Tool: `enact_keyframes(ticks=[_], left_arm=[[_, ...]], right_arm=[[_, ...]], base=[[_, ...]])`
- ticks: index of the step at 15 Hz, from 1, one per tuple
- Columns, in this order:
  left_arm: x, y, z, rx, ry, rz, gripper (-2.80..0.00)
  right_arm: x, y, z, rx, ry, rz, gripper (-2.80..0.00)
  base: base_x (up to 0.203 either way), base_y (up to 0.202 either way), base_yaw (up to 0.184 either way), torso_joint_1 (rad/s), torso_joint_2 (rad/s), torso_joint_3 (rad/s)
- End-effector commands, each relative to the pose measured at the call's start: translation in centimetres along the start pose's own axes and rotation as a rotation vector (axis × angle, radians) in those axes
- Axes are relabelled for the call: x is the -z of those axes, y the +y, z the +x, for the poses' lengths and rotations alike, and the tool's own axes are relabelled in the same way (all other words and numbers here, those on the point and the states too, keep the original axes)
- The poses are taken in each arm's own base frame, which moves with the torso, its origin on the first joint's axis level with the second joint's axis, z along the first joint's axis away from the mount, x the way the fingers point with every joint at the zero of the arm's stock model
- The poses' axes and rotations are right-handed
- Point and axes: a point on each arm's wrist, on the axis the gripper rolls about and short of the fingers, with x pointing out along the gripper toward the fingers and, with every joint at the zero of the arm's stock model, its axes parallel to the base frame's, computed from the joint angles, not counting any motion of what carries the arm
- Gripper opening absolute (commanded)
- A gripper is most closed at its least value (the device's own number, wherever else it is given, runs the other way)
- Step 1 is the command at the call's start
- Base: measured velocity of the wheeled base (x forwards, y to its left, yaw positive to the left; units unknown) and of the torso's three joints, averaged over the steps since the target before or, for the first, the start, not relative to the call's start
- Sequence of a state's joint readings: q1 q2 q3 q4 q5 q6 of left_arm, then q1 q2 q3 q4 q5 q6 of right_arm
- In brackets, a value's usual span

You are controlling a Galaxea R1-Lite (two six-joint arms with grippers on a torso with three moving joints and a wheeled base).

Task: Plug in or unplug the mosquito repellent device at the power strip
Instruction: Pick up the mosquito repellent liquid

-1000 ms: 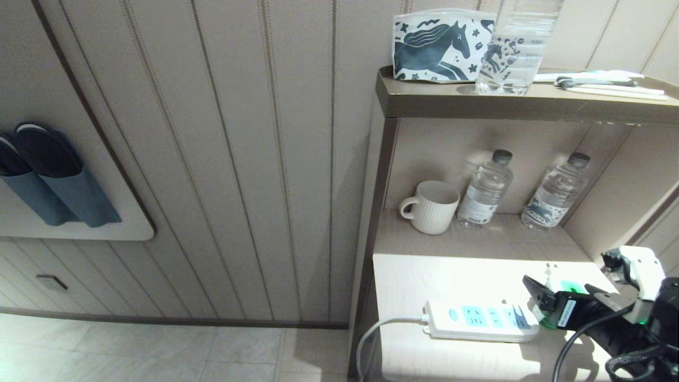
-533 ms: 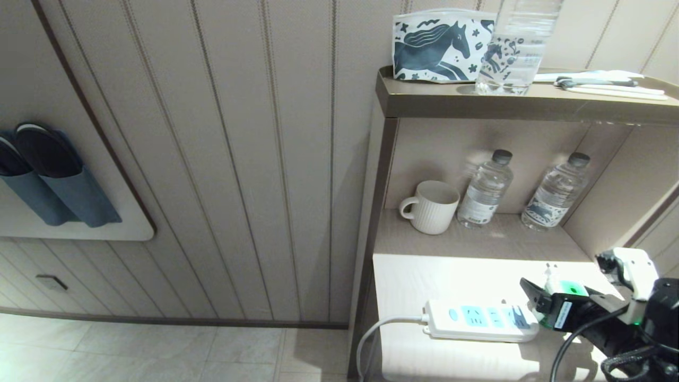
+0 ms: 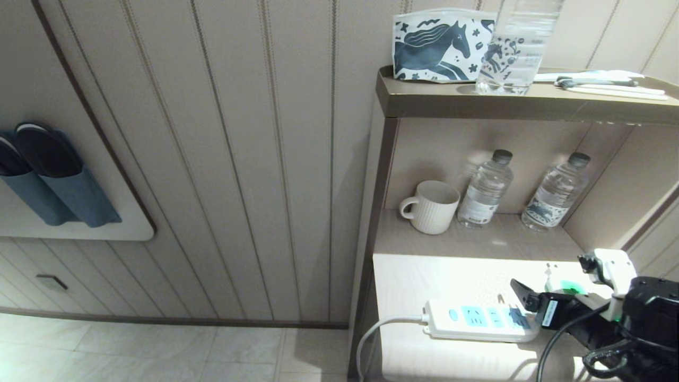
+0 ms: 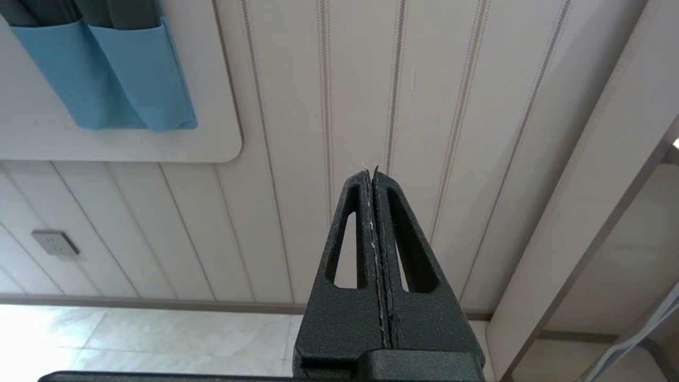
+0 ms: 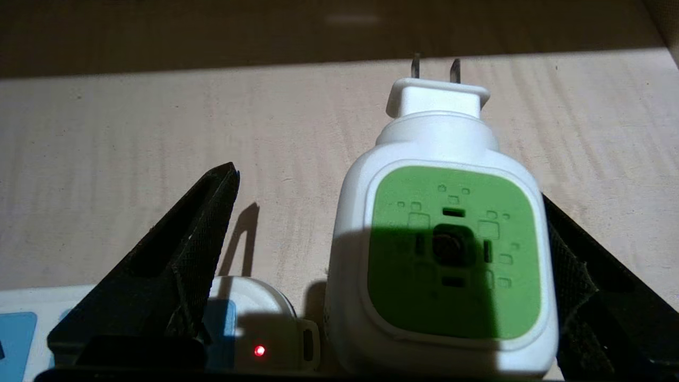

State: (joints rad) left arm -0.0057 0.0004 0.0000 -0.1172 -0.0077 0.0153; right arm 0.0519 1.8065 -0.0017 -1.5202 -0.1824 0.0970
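The white-and-green mosquito repellent device [image 3: 567,285] rests unplugged on the pale shelf top [image 3: 451,276], just behind the right end of the power strip [image 3: 480,320]. Its two prongs [image 5: 432,66] point toward the back of the shelf. My right gripper [image 3: 549,292] is open around the device [image 5: 451,254]. One finger [image 5: 575,270] lies against its side. The other finger [image 5: 185,249] stands well apart from it, over the strip's end [image 5: 249,307], where a red light glows. My left gripper [image 4: 373,172] is shut on nothing, facing the wall panel away from the shelf.
A white mug [image 3: 431,207] and two water bottles [image 3: 485,188] [image 3: 556,191] stand at the back of the lower shelf. On the upper shelf sit a horse-print pouch [image 3: 440,48] and a large bottle [image 3: 517,45]. The strip's cord [image 3: 371,331] hangs off the left edge.
My right gripper has shifted left and slightly down, its near finger now over the strip's right end. The device has stayed about where it was.
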Motion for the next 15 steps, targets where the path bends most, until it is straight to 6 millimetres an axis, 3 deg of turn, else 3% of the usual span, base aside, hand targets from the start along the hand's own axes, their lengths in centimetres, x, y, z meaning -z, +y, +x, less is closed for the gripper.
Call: enact_keyframes(ticks=[1,15], left_arm=[[0.0,0.0,0.0,0.000,-0.001,0.000,-2.80],[0.0,0.0,0.0,0.000,-0.001,0.000,-2.80]], right_arm=[[0.2,0.1,0.6,0.000,-0.011,0.000,0.00],[-1.4,0.2,1.7,0.002,-0.094,0.003,0.00]], base=[[0.000,0.000,0.000,0.000,0.00,0.000],[0.000,0.000,0.000,0.000,0.00,0.000]])
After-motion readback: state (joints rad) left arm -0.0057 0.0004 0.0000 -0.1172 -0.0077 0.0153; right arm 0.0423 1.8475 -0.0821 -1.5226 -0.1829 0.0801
